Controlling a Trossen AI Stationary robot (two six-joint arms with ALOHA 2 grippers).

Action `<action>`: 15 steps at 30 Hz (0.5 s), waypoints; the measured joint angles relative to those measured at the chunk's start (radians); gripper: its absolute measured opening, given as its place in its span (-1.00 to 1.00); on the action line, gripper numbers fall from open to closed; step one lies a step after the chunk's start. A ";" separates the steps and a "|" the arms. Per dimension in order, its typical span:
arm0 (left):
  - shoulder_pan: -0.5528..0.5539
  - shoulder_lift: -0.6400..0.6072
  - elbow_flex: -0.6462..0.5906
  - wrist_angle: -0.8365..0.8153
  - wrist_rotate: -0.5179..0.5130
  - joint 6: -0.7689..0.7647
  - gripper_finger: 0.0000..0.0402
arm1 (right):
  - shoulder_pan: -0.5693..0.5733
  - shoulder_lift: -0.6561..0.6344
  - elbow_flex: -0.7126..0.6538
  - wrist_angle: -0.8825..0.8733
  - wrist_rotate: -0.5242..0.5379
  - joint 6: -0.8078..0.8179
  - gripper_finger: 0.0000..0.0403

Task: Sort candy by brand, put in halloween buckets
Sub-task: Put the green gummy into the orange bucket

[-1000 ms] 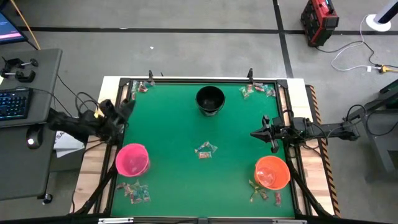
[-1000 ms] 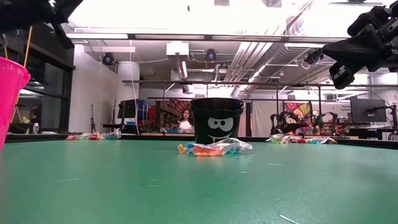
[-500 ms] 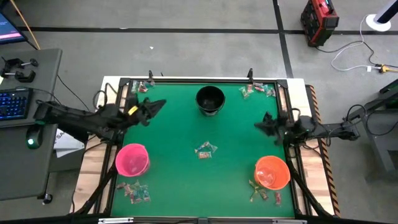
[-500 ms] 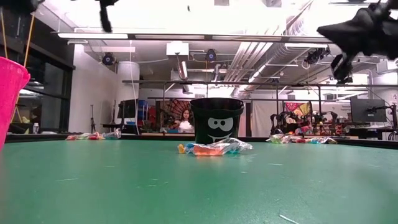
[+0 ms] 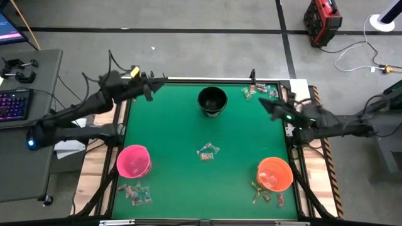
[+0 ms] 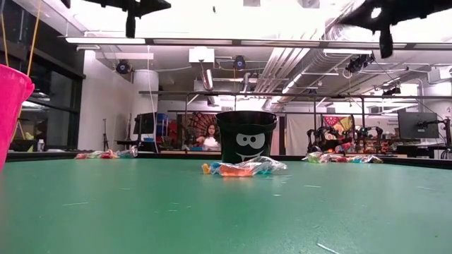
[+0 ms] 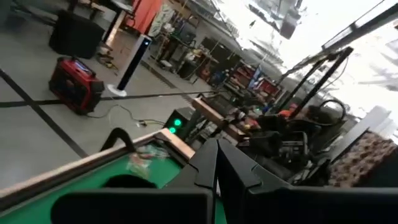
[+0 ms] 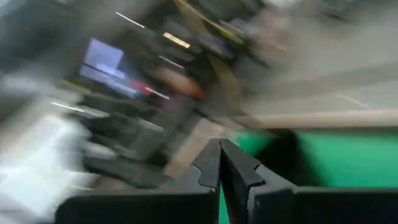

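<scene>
Green tabletop: carrying five candy heaps, one at each corner and one at the middle.
Buckets: black bucket sitting near the far edge, pink bucket by the left edge, orange bucket by the right edge.
Left gripper: hovering high over the far-left corner, fingers pressed together, carrying nothing.
Right gripper: hanging near the far-right corner, jaws closed and empty.
Advice: judging by this, each arm should be spreading its fingers before descending, then pinching one sweet, not a clump.
</scene>
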 joint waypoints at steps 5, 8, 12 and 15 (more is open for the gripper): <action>0.194 0.063 0.000 0.001 0.337 0.018 -1.00 | -0.286 0.306 0.209 -0.445 -0.234 0.062 -0.91; 0.268 0.111 0.000 0.004 0.502 0.018 -1.00 | -0.488 0.464 0.264 -0.445 -0.417 -0.083 -0.69; 0.321 0.149 0.000 0.004 0.651 0.017 -1.00 | -0.703 0.679 0.314 -0.440 -0.538 -0.192 -0.30; 0.328 0.157 0.000 0.004 0.685 0.017 -1.00 | -0.805 0.828 0.354 -0.418 -0.622 -0.261 -0.05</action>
